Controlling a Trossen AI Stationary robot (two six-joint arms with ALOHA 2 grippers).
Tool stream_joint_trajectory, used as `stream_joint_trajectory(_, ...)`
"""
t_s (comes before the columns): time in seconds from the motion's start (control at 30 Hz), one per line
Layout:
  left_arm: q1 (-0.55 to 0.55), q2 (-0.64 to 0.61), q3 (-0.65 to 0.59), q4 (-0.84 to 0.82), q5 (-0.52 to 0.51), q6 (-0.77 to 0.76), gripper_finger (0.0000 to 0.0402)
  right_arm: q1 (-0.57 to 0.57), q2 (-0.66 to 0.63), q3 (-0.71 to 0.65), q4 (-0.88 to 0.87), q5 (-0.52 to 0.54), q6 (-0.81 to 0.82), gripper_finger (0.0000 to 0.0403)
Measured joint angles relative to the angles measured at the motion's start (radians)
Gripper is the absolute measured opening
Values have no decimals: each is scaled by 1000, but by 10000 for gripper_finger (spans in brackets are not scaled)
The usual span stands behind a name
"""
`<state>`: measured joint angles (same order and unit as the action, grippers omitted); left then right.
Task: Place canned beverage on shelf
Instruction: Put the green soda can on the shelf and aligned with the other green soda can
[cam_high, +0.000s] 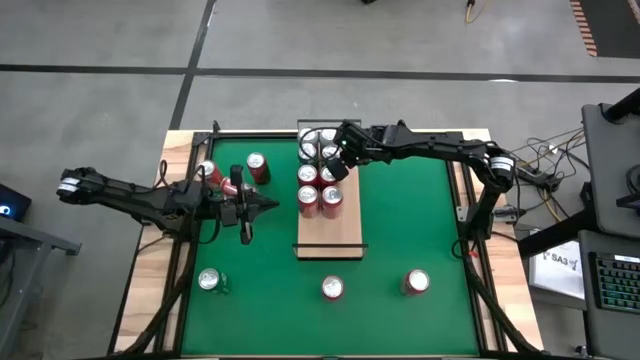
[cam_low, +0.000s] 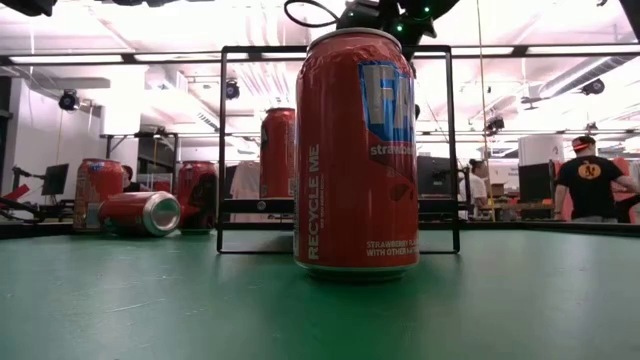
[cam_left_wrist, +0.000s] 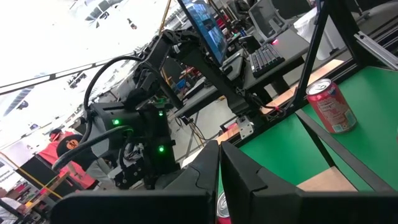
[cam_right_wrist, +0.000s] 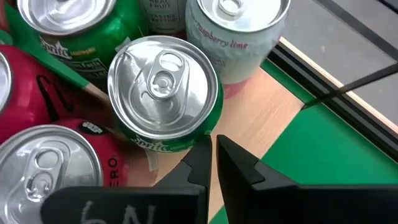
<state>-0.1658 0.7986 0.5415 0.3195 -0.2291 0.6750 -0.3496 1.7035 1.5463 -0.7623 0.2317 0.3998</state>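
The shelf (cam_high: 331, 235), a pale wood board with black end rails, lies mid-table on the green mat. Several upright cans crowd its far half. Among them are a green can (cam_right_wrist: 165, 93), a pale raspberry-lime can (cam_right_wrist: 239, 37) and red cans (cam_high: 332, 197). My right gripper (cam_right_wrist: 214, 160) slants down over them. It is shut and empty, its tips just beside the green can's side. My left gripper (cam_high: 262, 206) hovers level left of the shelf, shut on nothing. Loose red cans stand on the mat near the front (cam_high: 332, 288) (cam_high: 416, 283). My right gripper's shut fingertips (cam_right_wrist: 200, 152) stand right at the green can's upper side wall (cam_right_wrist: 180, 142), coming slanting down from the table's right. I cannot tell whether they touch it. The can stands upright on the shelf.
Another can (cam_high: 210, 281) stands at the near left and two (cam_high: 257, 167) at the far left. One lies on its side (cam_low: 140, 212) beside them. The shelf's near half (cam_high: 331, 240) is bare wood. A person (cam_low: 590, 180) stands beyond the table.
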Motion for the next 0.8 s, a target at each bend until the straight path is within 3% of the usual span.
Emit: stream_joint_trajectory(0.8,0,0,0,-4,0,0,0,0,-4,3,63,4,-30,17)
